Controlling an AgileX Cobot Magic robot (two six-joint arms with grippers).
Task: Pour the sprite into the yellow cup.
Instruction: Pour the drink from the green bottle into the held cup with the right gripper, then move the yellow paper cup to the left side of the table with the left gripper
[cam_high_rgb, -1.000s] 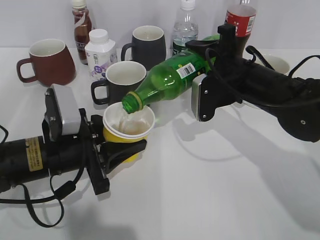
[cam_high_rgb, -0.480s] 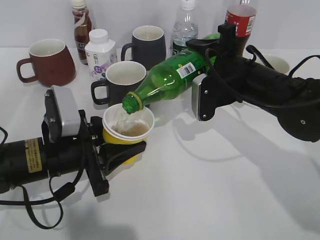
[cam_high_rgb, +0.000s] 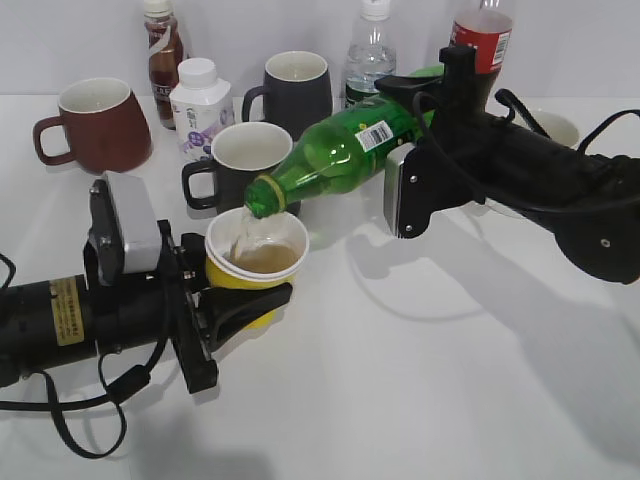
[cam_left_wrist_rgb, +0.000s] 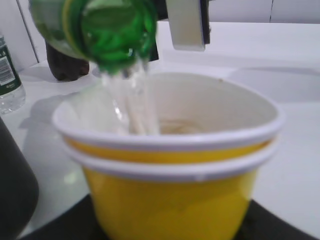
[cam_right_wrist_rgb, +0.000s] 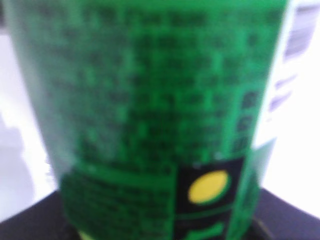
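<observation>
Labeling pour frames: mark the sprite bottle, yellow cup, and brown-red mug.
sprite bottle (cam_high_rgb: 335, 155), exterior view, mid-body left of the label
yellow cup (cam_left_wrist_rgb: 175, 200), left wrist view, yellow front wall
brown-red mug (cam_high_rgb: 100, 135), exterior view, front wall

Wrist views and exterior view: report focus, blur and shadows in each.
Right wrist view: the sprite bottle fills the frame, its label print blurred and unreadable. Left wrist view: the yellow cup and the bottle mouth are soft. Exterior view: mostly sharp, with soft grey shadows on the white table under the right arm.
</observation>
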